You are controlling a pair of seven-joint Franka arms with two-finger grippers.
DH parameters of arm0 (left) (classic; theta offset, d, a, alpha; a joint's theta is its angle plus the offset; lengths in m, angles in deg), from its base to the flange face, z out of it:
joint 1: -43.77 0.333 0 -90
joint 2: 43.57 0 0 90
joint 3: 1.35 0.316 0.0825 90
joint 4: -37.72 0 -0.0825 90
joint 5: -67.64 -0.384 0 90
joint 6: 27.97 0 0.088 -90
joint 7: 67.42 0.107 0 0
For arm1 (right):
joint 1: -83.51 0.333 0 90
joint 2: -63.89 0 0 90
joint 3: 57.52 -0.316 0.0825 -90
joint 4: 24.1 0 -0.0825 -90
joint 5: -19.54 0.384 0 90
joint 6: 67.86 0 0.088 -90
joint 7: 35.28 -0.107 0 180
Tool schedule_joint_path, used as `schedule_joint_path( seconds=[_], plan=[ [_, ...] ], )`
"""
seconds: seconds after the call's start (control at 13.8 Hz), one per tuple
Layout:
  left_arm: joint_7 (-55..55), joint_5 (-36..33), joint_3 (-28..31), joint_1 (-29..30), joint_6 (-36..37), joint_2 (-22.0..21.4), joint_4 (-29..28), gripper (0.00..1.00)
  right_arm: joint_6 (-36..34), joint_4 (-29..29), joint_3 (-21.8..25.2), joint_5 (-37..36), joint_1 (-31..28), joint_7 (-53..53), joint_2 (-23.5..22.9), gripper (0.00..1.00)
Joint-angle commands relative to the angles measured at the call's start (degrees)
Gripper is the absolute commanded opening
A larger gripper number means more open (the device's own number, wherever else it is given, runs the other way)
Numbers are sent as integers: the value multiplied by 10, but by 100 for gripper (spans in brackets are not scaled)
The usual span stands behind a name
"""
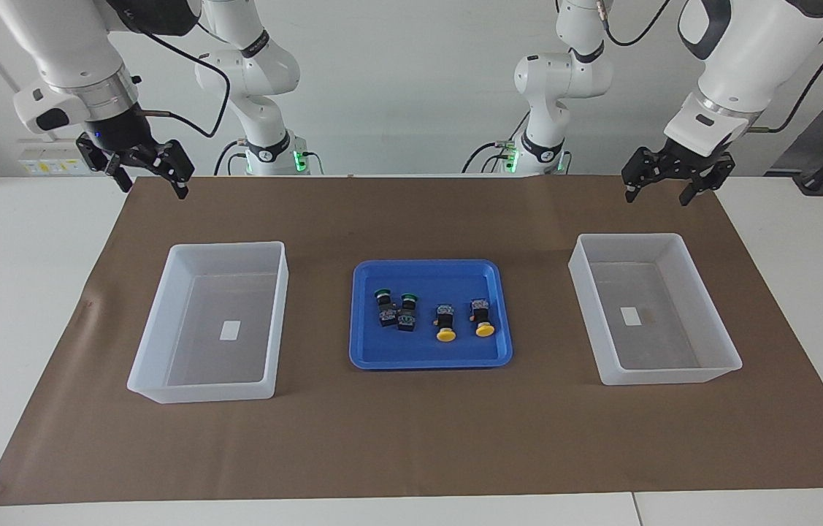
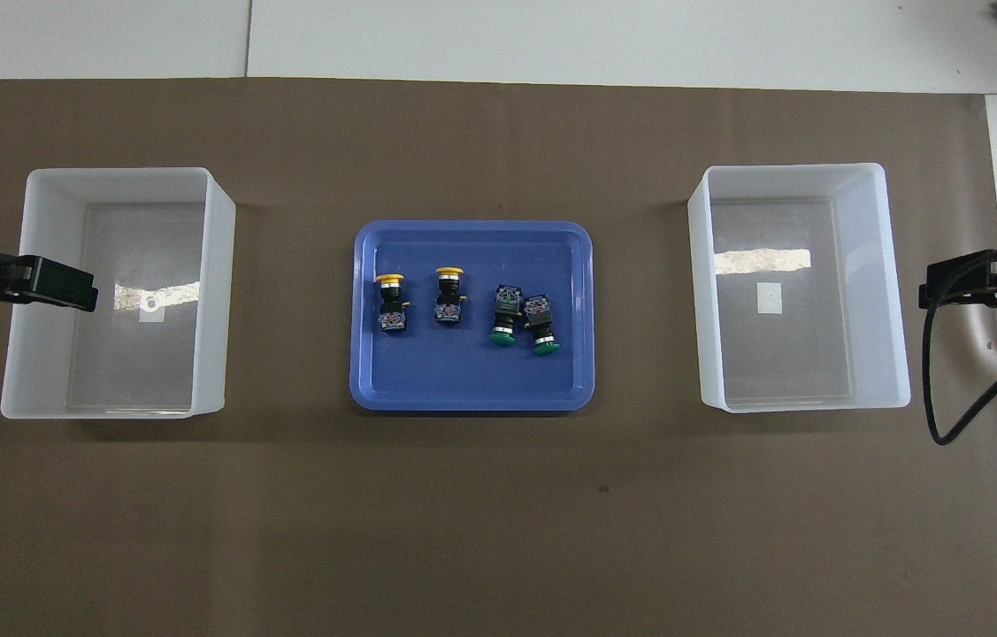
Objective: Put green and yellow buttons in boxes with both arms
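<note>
Brown paper mat (image 1: 411, 438) covers the white worktop (image 1: 24, 292); plain white wall at the robots' end, nothing else on the mat but the task's things.

All four buttons lie on their sides in the blue tray (image 1: 374, 358) at mid-table. The two green buttons (image 1: 396, 310) touch each other, toward the right arm's end; the two yellow buttons (image 1: 464, 321) lie just apart, toward the left arm's end. One translucent box (image 1: 210, 321) sits at the right arm's end, the other box (image 1: 652, 307) at the left arm's end. Both look empty, so nothing is sorted yet.

Left gripper (image 1: 667, 191) hangs raised by the outer side of its box, fingers spread wide, holding nothing. Right gripper (image 1: 150, 175) is the same at its end, also wide and empty.

Your next move, as I read it: reach for the tray.
- Send each arm to its nearer colour so the arms don't cross.
- Grip across the black body, not the round cap.
- On green, take the outer one first; they touch, so a finger between them will likely shove the other.
- Come down vertically and clear the tray rim.
</note>
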Motion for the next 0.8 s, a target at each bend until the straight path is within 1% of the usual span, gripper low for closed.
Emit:
schedule_joint_path(
  seconds=[0.0,0.15,0.73],
  plan=[
    [3,-5,3,-3,4,-4,-5,100,-11,-10,2,-9,2,12,13,100],
    [3,-5,3,-3,4,-4,-5,100,-25,-10,2,-11,2,13,14,100],
    [-3,-5,3,-11,-5,-4,-7,100,-20,-11,1,2,-1,17,17,100]
  ],
)
